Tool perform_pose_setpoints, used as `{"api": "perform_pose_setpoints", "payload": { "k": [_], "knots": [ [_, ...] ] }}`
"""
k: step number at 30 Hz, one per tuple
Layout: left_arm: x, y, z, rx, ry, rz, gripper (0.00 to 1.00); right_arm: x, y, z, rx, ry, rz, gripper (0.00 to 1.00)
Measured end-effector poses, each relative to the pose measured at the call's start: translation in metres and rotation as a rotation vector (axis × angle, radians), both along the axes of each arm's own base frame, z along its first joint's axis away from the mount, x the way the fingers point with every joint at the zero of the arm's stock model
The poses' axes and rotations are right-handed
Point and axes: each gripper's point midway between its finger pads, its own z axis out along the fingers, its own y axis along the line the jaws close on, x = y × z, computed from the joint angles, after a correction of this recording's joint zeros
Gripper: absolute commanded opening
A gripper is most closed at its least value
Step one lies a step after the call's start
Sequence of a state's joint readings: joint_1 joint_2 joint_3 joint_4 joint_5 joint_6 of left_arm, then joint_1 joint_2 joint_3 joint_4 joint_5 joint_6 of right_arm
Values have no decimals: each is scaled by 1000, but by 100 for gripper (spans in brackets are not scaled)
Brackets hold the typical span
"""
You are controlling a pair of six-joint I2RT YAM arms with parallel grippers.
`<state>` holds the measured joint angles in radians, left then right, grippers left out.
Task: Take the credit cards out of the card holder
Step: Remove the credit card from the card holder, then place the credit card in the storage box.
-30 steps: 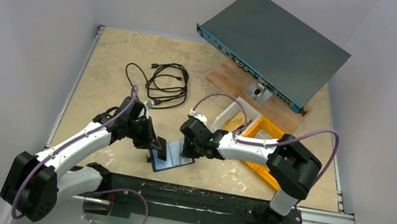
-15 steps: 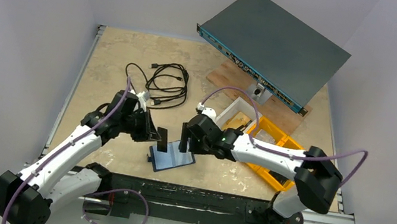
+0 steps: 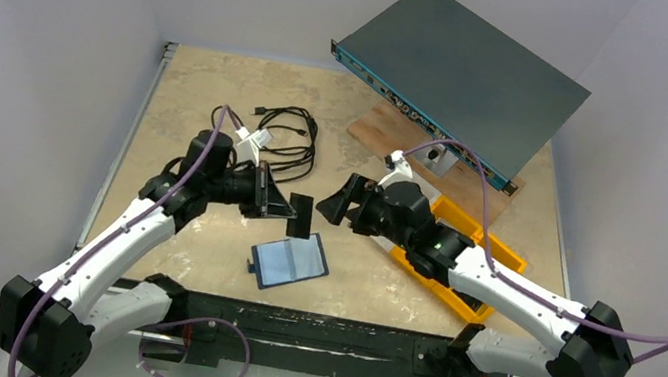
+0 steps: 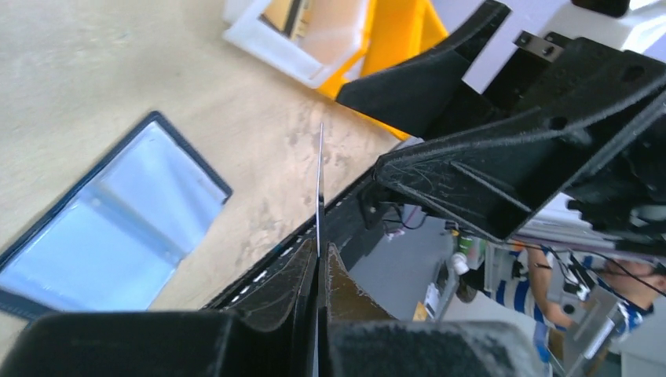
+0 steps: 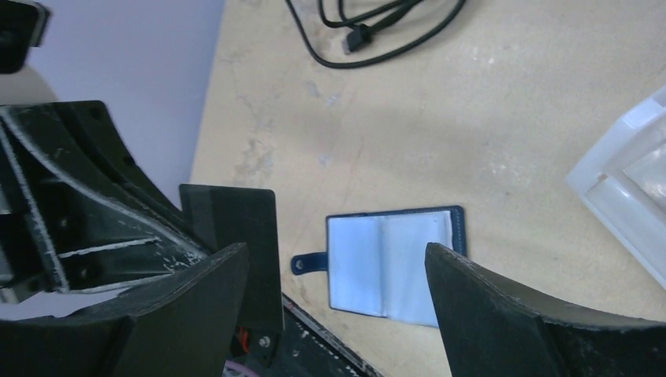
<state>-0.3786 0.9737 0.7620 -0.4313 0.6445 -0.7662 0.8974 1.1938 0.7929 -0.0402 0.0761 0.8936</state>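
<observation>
Card holder: flat on the table near its front edge, between the two arms; spread open, inside face up.
Look: dark navy border around a pale blue lining, with a crease down the middle making two equal halves; sheen on the lining as of clear pocket fronts.
Snap tab: short, navy, sticking out from one short edge (the one toward the left arm).
Pockets: cannot tell whether anything sits inside.
Left gripper: pinched tight on a dark card, held upright above the table, behind the holder and not touching it; edge-on and a mere thin line in the left wrist view.
Right gripper: jaws spread wide, nothing between them; just beside the card, facing it, apart from it.
Black cable: coiled on the table behind the left arm.
Yellow bins: under the right arm, well apart from the holder.
</observation>
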Motion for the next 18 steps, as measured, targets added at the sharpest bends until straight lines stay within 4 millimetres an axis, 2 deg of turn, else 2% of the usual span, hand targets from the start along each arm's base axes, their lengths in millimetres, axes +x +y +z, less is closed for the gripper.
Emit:
{"api": "perform_pose_setpoints", "payload": {
  "k": [3,9,17,18],
  "knots": [
    [2,-9,13,-72,-12,-34,0,4,0,15,69,-24,13,76],
    [8,-27,41,-235,-54,-100,0,-5,13,45,197,-66,95,54],
    [11,-39,45,-350,-28,-159,0,-11,14,58,268,-71,130,22],
    [11,-39,46,-358,-24,-167,0,-12,13,59,271,-71,129,11]
  ]
}}
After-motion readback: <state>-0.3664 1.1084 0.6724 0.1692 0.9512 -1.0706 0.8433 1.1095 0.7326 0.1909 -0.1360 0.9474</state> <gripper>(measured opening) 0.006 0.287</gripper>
